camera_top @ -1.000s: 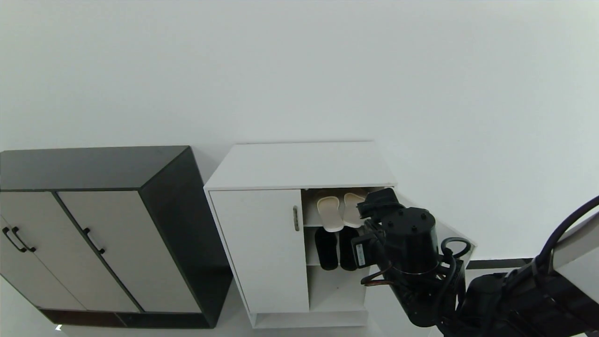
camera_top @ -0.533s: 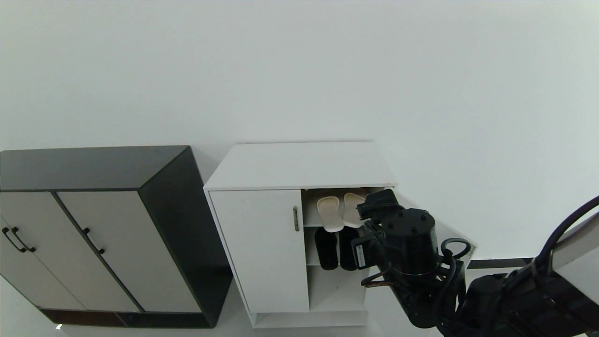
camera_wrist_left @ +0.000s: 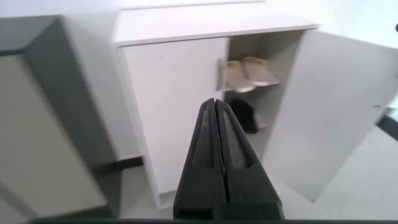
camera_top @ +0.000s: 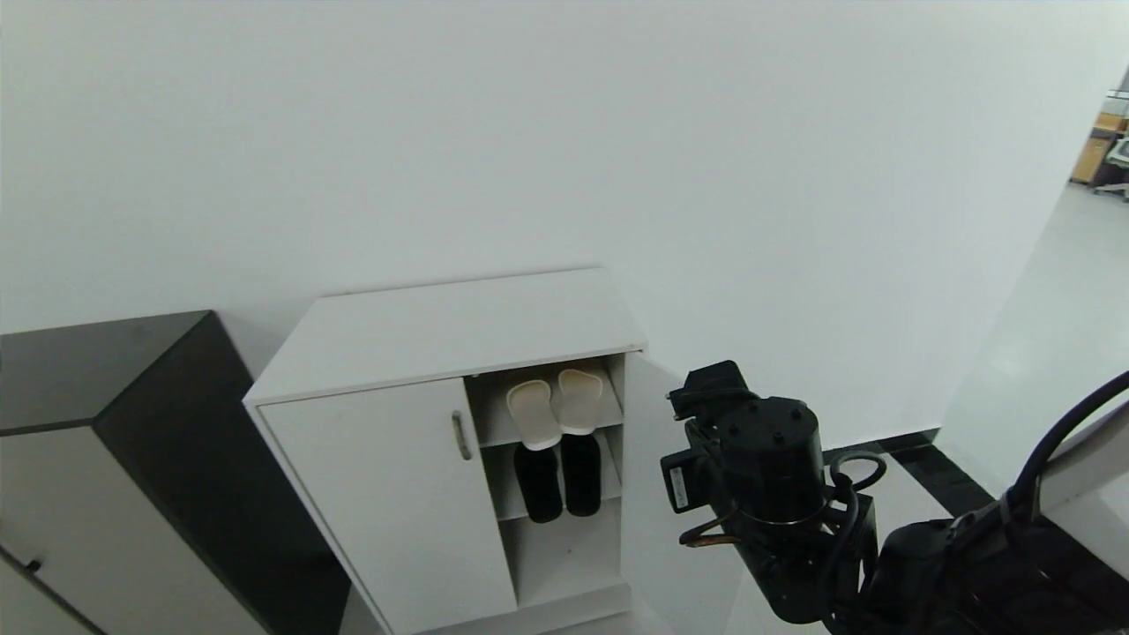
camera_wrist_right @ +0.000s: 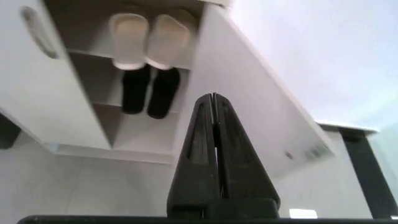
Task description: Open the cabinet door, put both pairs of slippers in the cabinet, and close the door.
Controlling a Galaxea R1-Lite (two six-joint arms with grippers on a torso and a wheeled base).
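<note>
white slippers (camera_top: 556,406), black slippers (camera_top: 558,476) shelved | door (camera_wrist_left: 336,106) likely light, stiff, free-swinging; push outer face near free edge | left gripper (camera_wrist_left: 216,106), right gripper (camera_wrist_right: 214,102) pinched together, empty

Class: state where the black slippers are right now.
In the head view, the black slippers sit inside the open white cabinet, in its right half, on the level directly below the white slippers.

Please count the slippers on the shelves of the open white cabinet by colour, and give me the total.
Cream slippers: 2
Black slippers: 2
Total: 4
</note>
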